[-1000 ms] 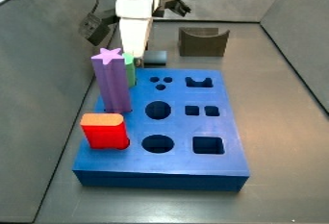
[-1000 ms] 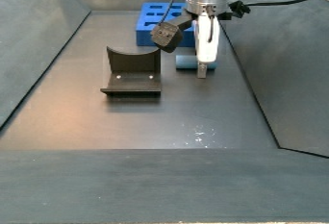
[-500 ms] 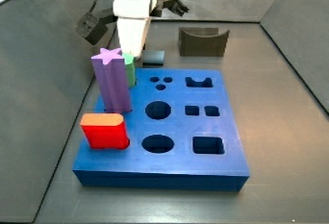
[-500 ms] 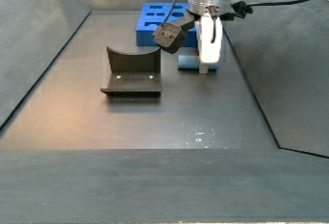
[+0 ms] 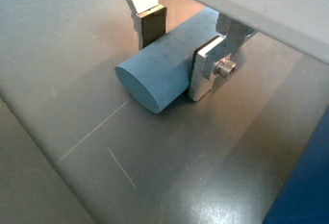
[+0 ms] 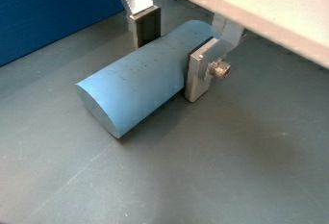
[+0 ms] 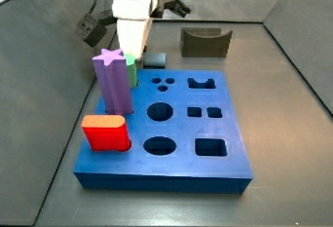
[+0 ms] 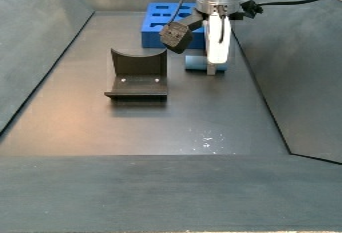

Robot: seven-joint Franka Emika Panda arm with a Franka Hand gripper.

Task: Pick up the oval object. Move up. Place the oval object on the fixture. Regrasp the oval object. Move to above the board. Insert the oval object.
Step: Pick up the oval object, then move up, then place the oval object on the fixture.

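The oval object (image 5: 144,80) is a light blue-grey peg that lies on its side on the grey floor; it shows in both wrist views (image 6: 122,98). My gripper (image 5: 178,61) (image 6: 174,62) is down over it, with one finger on each long side of the peg and both pressed against it. In a side view the gripper (image 8: 214,61) stands upright over the peg (image 8: 198,68), just in front of the blue board (image 8: 166,19). The fixture (image 8: 138,74) stands apart from the peg. In a side view the peg (image 7: 158,60) lies behind the board (image 7: 196,133), near the fixture (image 7: 204,42).
A purple star-topped peg (image 7: 113,80), a green peg (image 7: 134,72) and a red block (image 7: 105,132) stand in the board's holes along one edge. Grey walls enclose the floor. The board's edge shows close by in a wrist view (image 6: 45,21).
The peg shifted slightly under the gripper between one second and half a second ago. Since then the gripper and peg have moved slightly.
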